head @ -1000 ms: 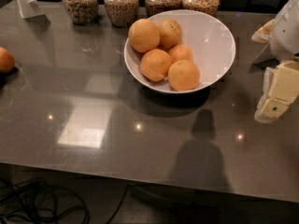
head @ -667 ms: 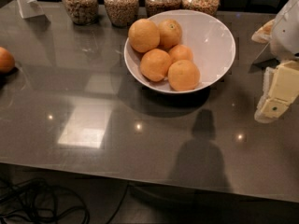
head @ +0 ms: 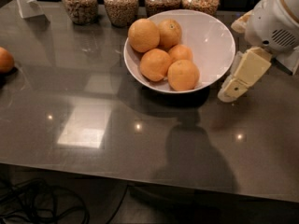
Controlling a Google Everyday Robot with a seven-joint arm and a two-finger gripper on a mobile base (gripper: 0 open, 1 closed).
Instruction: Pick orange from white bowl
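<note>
The white bowl (head: 219, 41) stands at the back middle of the dark table and holds several oranges. The orange (head: 183, 74), deep orange and mid-sized, lies at the bowl's front right. A larger, paler orange (head: 144, 35) and one with a dark stem dot (head: 170, 31) lie behind it. My gripper (head: 230, 93), cream-coloured on a white arm, hangs just right of the bowl's rim. It is well above the table top and outside the bowl, and holds nothing that I can see.
A loose orange (head: 4, 59) lies at the table's left edge. Several glass jars (head: 120, 3) of grains line the back edge behind the bowl. A white stand (head: 27, 1) is at the back left. Cables (head: 42, 204) lie on the floor under the table front.
My gripper has moved left, from the table's right edge to right beside the bowl's rim. The bowl and oranges have not moved.
</note>
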